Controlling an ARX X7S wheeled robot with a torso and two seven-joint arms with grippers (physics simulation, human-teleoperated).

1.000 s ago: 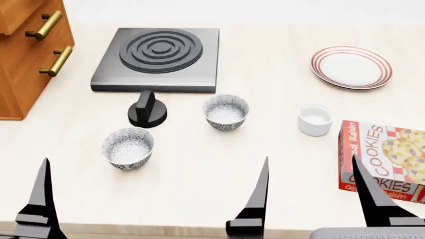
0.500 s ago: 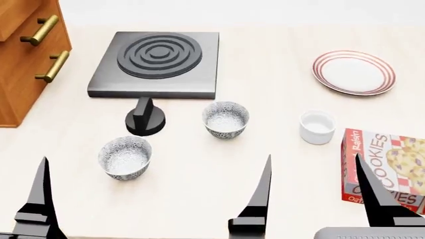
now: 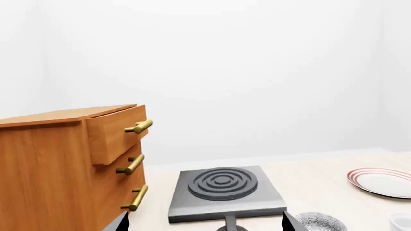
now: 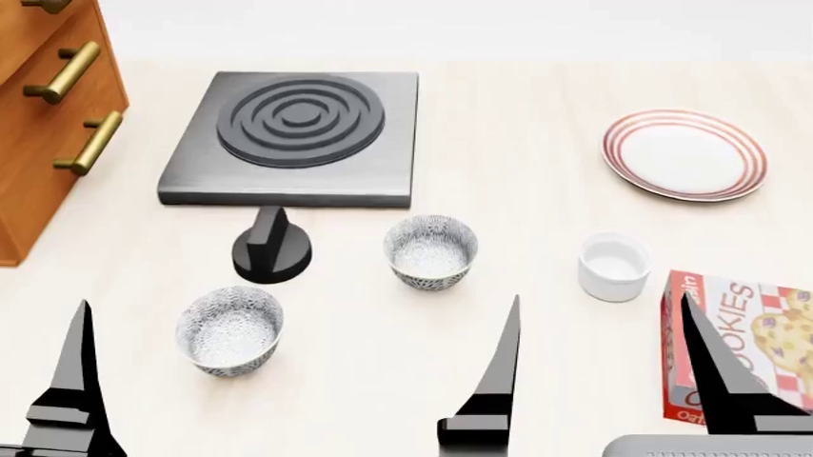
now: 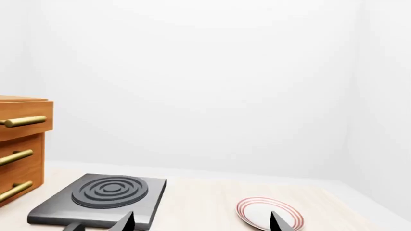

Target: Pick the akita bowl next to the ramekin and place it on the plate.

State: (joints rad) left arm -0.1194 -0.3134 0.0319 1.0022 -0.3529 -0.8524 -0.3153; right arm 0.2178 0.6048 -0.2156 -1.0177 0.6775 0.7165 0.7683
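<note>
— Since two speckled bowls stand on the pale counter, which one is meant?

— The small deep white akita bowl with the grey-black floral speckle [image 4: 431,251], the one standing upright nearer the small plain glossy white ramekin [image 4: 614,267]. Its twin, the other speckled bowl [image 4: 230,329], sits well apart, closer to the robot and off toward the left arm. The black knob on a round base [image 4: 270,252] stands between the two of them, just in front of the dark grey square hob with raised rings [image 4: 286,136].

— And how does the target lie from the claws?

— Ahead of both, roughly midway across the counter. It falls just to the inside of the right gripper [image 4: 597,357], whose inner finger points up almost beneath it; the left gripper [image 4: 292,367] would have to cross the twin bowl. I judge the right arm the handier, since the round white plate with red rings at its rim [image 4: 684,154] lies farther off on that same side, beyond the ramekin. A round bowl has no long axis, so the approach is free.

— The claws themselves?

— Both spread wide, fingers well apart, holding and touching nothing. The red-and-white cookie carton [image 4: 743,347] sits just by the right claw's outer finger.
</note>
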